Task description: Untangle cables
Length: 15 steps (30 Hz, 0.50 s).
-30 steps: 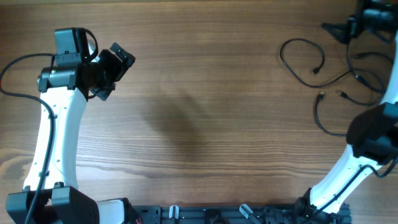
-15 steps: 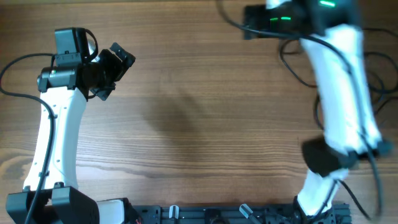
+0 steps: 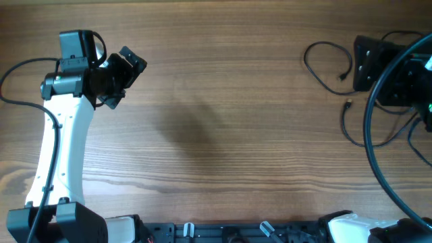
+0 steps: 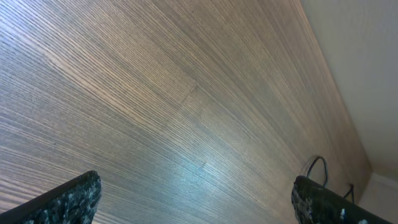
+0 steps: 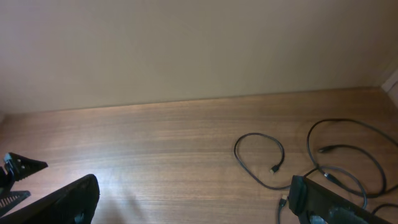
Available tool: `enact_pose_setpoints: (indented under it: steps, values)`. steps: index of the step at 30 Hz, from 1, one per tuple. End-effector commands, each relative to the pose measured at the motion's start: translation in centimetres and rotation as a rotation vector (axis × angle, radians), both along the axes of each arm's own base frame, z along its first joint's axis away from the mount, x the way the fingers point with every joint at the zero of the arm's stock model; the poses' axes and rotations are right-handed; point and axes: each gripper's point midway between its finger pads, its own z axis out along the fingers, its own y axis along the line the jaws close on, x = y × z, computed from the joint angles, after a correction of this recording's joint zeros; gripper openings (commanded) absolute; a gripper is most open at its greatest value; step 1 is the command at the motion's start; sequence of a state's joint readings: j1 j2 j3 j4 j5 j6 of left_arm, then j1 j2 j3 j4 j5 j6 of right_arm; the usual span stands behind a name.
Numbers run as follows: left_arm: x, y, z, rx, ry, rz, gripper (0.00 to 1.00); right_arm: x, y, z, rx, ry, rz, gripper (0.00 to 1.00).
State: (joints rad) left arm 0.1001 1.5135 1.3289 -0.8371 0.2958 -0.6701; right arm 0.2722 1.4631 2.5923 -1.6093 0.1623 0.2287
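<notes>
Overhead: right arm (image 3: 386, 79) partly over cables (image 3: 348, 103).

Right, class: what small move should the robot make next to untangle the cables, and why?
Probably lower the right arm's open black fingers onto the free plug end of the loose loop among the thin black cables. Those fingers hold nothing and hover over that side, while the loops overlap on the wooden table.

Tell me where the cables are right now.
Overhead view: the cables lie in loose loops on the table, on its right side, partly under the right arm.
</notes>
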Motion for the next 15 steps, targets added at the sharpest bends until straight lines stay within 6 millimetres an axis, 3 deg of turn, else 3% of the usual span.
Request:
enact_pose_setpoints:
  steps: [1,5,10,15]
  values:
    - [0.2,0.3,0.0,0.012,-0.004,-0.002,1.00,0.7,-0.1,-0.4,-0.031,0.012,-0.008,1.00]
    - [0.2,0.3,0.0,0.012,-0.004,-0.002,1.00,2.4,0.1,-1.5,-0.052,0.054,-0.017,1.00]
    - [0.2,0.3,0.0,0.012,-0.004,-0.002,1.00,4.4,-0.2,-0.8,-0.047,-0.031,-0.063,1.00]
    - [0.2,0.3,0.0,0.012,-0.004,-0.002,1.00,8.6,0.9,-5.0,0.008,-0.197,-0.063,1.00]
